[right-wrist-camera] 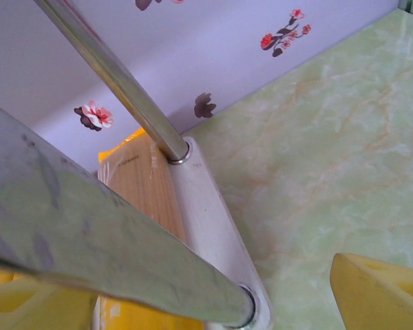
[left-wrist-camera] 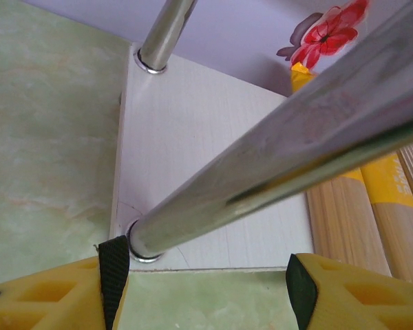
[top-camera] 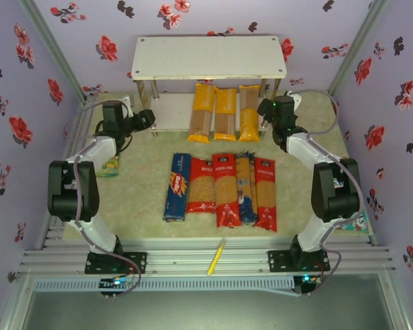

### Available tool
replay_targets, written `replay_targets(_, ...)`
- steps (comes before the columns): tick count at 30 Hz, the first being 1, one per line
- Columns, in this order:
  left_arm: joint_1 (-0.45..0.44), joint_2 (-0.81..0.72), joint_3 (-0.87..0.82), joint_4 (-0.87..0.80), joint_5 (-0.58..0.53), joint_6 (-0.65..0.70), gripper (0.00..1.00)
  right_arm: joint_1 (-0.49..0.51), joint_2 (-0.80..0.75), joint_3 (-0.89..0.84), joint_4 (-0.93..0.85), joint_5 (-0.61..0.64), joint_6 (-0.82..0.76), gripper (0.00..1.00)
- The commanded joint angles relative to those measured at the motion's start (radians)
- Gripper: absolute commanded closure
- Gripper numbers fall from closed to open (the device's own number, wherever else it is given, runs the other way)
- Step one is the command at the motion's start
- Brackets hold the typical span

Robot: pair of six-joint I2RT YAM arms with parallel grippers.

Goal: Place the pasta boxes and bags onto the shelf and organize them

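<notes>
The white two-tier shelf is sitting at the back, with three yellow-orange spaghetti bags lying side by side on its lower tier. The dark-blue box and the red and blue-ended bags are lying in a row mid-table. The left gripper and right gripper are both hanging open, each straddling a front shelf post.

The top external camera looks down from above and behind the 2 arm bases, covering the whole tabletop and the shelf at its far side. Each wrist camera sits low, very near a front corner of that shelf, facing the back wall past the left pincer or right pincer. All 3 views share the yellow-ended spaghetti bags.
</notes>
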Motion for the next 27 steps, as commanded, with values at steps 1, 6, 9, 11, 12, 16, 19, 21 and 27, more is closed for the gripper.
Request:
replay_targets(1, 0.007, 0.019, 0.032, 0.057, 0.03, 0.024, 0.36, -0.004, 0.043, 0.06, 0.03, 0.002, -0.027, 0.13)
replay_targets(6, 0.006, 0.04, 0.03, 0.104, 0.07, 0.011, 0.33, -0.005, 0.073, 0.078, 0.046, 0.035, -0.027, 0.14)
replay_targets(9, 0.006, 0.054, 0.03, 0.122, 0.078, 0.009, 0.34, -0.011, 0.08, 0.079, 0.058, 0.041, -0.027, 0.18)
replay_targets(11, 0.006, 0.063, 0.032, 0.132, 0.08, 0.007, 0.37, -0.018, 0.088, 0.082, 0.063, 0.04, -0.022, 0.21)
replay_targets(12, 0.006, 0.068, 0.033, 0.137, 0.084, 0.01, 0.39, -0.02, 0.092, 0.084, 0.063, 0.04, -0.019, 0.21)
replay_targets(16, 0.006, 0.089, 0.038, 0.161, 0.086, 0.015, 0.42, -0.031, 0.112, 0.094, 0.076, 0.024, -0.006, 0.21)
replay_targets(19, 0.007, 0.103, 0.045, 0.167, 0.084, 0.017, 0.5, -0.035, 0.123, 0.098, 0.093, 0.016, -0.002, 0.22)
replay_targets(21, 0.006, 0.111, 0.05, 0.17, 0.082, 0.02, 0.56, -0.038, 0.131, 0.098, 0.111, 0.003, 0.003, 0.24)
replay_targets(27, 0.004, 0.131, 0.062, 0.182, 0.082, 0.026, 0.72, -0.041, 0.149, 0.111, 0.126, -0.023, 0.009, 0.45)
